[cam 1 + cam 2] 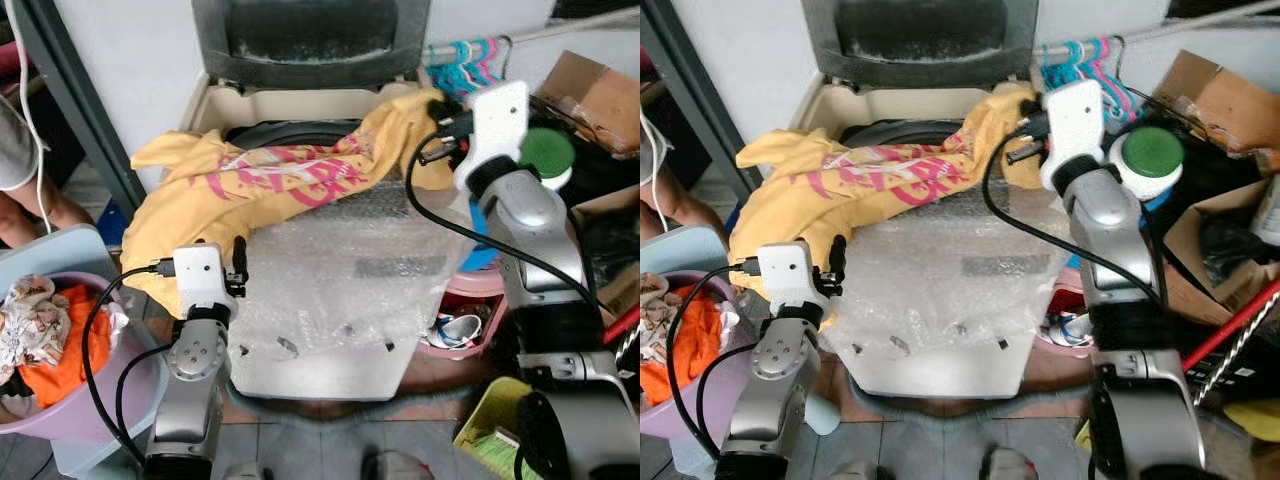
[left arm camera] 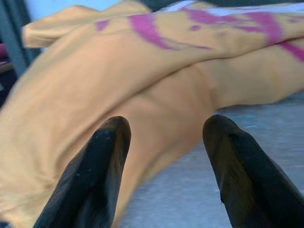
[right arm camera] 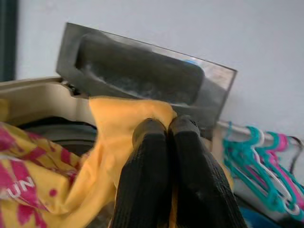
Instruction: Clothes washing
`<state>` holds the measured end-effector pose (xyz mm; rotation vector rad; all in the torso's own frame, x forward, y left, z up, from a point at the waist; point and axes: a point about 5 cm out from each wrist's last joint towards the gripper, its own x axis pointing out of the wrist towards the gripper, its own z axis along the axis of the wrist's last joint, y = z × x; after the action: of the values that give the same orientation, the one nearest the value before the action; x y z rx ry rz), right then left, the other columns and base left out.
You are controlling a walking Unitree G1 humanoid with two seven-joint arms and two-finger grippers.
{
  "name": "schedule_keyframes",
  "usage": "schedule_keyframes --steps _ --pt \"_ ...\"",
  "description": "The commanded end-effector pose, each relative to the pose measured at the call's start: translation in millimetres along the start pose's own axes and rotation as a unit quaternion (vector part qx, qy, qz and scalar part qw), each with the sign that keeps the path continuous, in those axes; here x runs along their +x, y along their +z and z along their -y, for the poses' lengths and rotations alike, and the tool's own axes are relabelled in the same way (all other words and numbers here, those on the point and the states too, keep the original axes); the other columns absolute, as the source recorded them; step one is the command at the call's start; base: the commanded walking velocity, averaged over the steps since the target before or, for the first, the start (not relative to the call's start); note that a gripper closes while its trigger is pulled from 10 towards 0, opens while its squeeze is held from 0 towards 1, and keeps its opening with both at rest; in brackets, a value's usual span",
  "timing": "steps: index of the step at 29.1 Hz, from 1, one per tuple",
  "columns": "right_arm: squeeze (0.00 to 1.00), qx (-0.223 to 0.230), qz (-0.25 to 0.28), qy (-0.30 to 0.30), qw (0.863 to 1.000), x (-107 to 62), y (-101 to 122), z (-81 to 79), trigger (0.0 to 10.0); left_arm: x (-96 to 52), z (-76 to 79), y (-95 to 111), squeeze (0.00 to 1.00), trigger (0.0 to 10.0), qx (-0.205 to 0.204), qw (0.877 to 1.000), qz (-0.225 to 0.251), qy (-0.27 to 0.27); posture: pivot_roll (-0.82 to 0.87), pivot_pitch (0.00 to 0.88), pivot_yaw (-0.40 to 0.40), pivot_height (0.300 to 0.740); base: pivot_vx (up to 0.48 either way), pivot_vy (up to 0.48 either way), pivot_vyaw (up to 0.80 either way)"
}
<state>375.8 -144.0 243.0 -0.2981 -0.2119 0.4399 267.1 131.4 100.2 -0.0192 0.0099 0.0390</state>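
Observation:
A yellow shirt with pink print (image 1: pixel 270 180) lies draped across the open top of the washing machine (image 1: pixel 215 100), whose dark lid (image 1: pixel 310 35) stands raised. My right gripper (image 3: pixel 167 126) is shut on the shirt's right end, near the machine's back right corner (image 1: pixel 437 110). My left gripper (image 2: pixel 164 130) is open at the machine's front left. Its black fingers (image 1: pixel 238 262) point at the shirt's hanging left part, close to the cloth without holding it. Bubble wrap (image 1: pixel 340 270) covers the machine's front top.
A lavender basin (image 1: pixel 30 420) with orange and patterned clothes stands at the left, with a person's leg (image 1: pixel 20 205) behind it. On the right are hangers (image 1: pixel 465 60), a green-lidded jar (image 1: pixel 547 150), a cardboard box (image 1: pixel 590 95) and a pink basket (image 1: pixel 465 330).

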Motion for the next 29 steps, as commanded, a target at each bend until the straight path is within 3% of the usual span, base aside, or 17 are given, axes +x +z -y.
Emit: schedule_keyframes --steps 1,3,5,8,9,10,11,12,13,14,16,18,21,22,23,25,29 --pt "0.0 -0.043 0.017 0.07 0.996 21.5 25 -5.3 10.0 2.6 3.6 5 0.0 10.0 0.004 1.0 0.007 -0.01 -0.07 0.0 0.049 0.74 0.0 0.0 0.0" --pt "0.0 -0.056 0.021 0.081 0.995 34.8 42 0.5 10.0 3.4 5.2 6 0.0 10.0 0.005 1.0 0.009 -0.011 -0.06 0.0 0.035 0.74 0.0 0.0 0.0" --pt "0.0 -0.118 0.062 0.069 0.989 51.0 87 12.8 10.0 5.3 2.5 8 0.0 10.0 0.006 1.0 0.015 0.01 -0.05 0.0 0.028 0.74 0.0 0.0 0.0" --pt "0.0 -0.148 0.115 0.043 0.981 55.1 124 21.1 10.0 4.1 0.5 9 0.0 10.0 0.01 1.0 0.018 0.023 -0.03 0.0 0.02 0.74 0.0 0.0 0.0" --pt "0.0 -0.148 0.115 0.043 0.981 55.1 124 21.1 10.0 4.1 0.5 9 0.0 10.0 0.01 1.0 0.018 0.023 -0.03 0.0 0.02 0.74 0.0 0.0 0.0" --pt "0.0 -0.186 0.184 0.008 0.965 52.0 159 27.7 10.0 1.7 0.3 9 0.0 10.0 0.008 0.999 0.02 0.026 -0.03 0.0 0.015 0.74 0.0 0.0 0.0" --pt "0.0 -0.202 0.216 -0.01 0.955 49.2 174 30.7 10.0 0.5 0.1 8 0.0 10.0 0.006 0.999 0.019 0.027 -0.02 0.0 0.015 0.74 0.0 0.0 0.0" --pt "0.0 -0.202 0.216 -0.01 0.955 49.2 174 30.7 10.0 0.5 0.1 8 0.0 10.0 0.006 0.999 0.019 0.027 -0.02 0.0 0.015 0.74 0.0 0.0 0.0" --pt "0.0 -0.223 0.253 -0.034 0.941 44.5 189 33.9 10.0 -0.4 -0.2 8 0.0 10.0 0.006 0.999 0.019 0.027 -0.02 0.0 0.014 0.74 0.0 0.0 0.0" --pt "0.0 -0.27 0.313 -0.085 0.907 33.2 214 40.7 10.0 -1.6 -0.8 8 0.0 10.0 0.008 0.999 0.018 0.028 -0.02 0.0 0.011 0.74 0.0 0.0 0.0" --pt "0.0 -0.301 0.34 -0.134 0.881 25.2 225 49.2 10.0 -0.9 -3.0 8 0.0 10.0 0.015 0.999 0.018 0.033 -0.02 0.0 0.011 0.74 0.0 0.0 0.0" --pt "0.0 -0.299 0.319 -0.158 0.885 26.2 212 56.8 10.0 0.6 -4.9 8 0.0 10.0 0.019 0.999 0.018 0.038 -0.02 0.0 0.02 0.74 0.0 0.0 0.0" --pt "0.0 -0.235 0.211 -0.089 0.945 41.3 145 50.4 10.0 2.3 -3.0 8 0.0 10.0 0.022 0.999 0.018 0.034 -0.03 0.0 0.022 0.74 0.0 0.0 0.0" --pt "0.0 -0.209 0.149 -0.046 0.965 43.7 99 39.3 10.0 2.6 0.6 9 0.0 10.0 0.022 0.999 0.02 0.025 -0.03 0.0 0.029 0.74 0.0 0.0 0.0" --pt "0.0 -0.209 0.149 -0.046 0.965 43.7 99 39.3 10.0 2.6 0.6 9 0.0 10.0 0.022 0.999 0.02 0.025 -0.03 0.0 0.029 0.74 0.0 0.0 0.0" --pt "0.0 -0.162 0.098 0.022 0.982 35.8 44 15.0 10.0 2.0 4.6 9 0.0 10.0 0.024 0.999 0.018 0.014 -0.03 0.0 0.043 0.74 0.0 0.0 0.0" --pt "0.0 -0.13 0.084 0.055 0.986 24.4 14 -5.5 10.0 1.3 5.7 8 0.0 10.0 0.025 1.0 0.015 0.007 -0.04 0.0 0.05 0.74 0.0 0.0 0.0"
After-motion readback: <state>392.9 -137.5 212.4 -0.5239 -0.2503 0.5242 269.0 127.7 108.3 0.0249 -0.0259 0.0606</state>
